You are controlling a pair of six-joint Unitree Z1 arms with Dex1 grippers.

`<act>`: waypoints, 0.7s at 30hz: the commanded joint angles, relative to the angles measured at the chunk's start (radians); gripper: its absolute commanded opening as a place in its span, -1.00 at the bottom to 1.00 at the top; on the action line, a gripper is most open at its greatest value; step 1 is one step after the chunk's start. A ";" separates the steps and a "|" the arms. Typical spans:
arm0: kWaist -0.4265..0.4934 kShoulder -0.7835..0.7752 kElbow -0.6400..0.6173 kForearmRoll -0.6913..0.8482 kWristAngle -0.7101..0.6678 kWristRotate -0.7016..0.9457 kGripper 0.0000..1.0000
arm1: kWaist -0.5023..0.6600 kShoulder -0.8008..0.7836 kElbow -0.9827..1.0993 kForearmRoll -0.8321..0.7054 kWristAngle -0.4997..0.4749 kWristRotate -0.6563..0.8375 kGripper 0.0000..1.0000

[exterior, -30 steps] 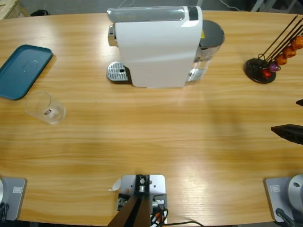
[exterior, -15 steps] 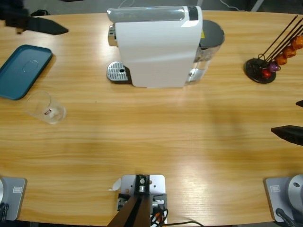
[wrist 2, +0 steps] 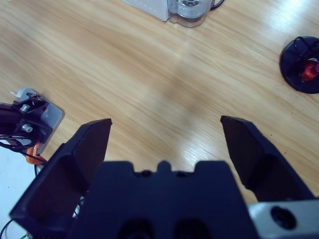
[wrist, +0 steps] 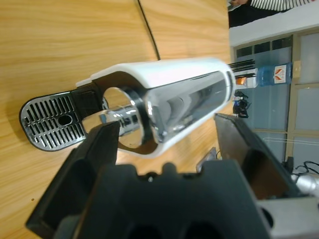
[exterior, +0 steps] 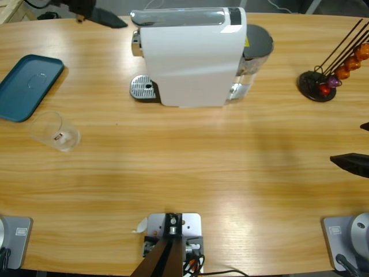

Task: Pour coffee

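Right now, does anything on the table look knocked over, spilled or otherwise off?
No: the clear glass stands upright beside the teal tray, left of the coffee machine, not under its spout. No spill shows on the table.

glass (exterior: 53,131) just beside tray (exterior: 29,86); coffee machine (exterior: 193,56) mid-table, capsule stand (exterior: 317,85) right.

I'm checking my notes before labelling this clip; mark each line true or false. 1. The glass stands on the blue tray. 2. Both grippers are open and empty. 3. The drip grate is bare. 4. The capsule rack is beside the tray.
1. False: the glass is on the table, just off the blue tray.
2. True: left gripper, right gripper.
3. True: nothing on the drip grate.
4. False: the capsule rack is at the opposite end.
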 commanded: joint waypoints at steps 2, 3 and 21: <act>-0.019 0.092 -0.007 -0.012 -0.028 -0.008 -0.10 | -0.002 0.015 0.031 0.011 0.013 0.013 1.00; -0.019 0.091 -0.009 -0.012 -0.028 -0.005 -0.28 | -0.002 0.015 0.031 0.012 0.013 0.013 1.00; -0.005 0.039 -0.006 -0.012 -0.028 -0.011 -1.00 | -0.002 0.009 0.032 0.013 0.013 0.013 0.98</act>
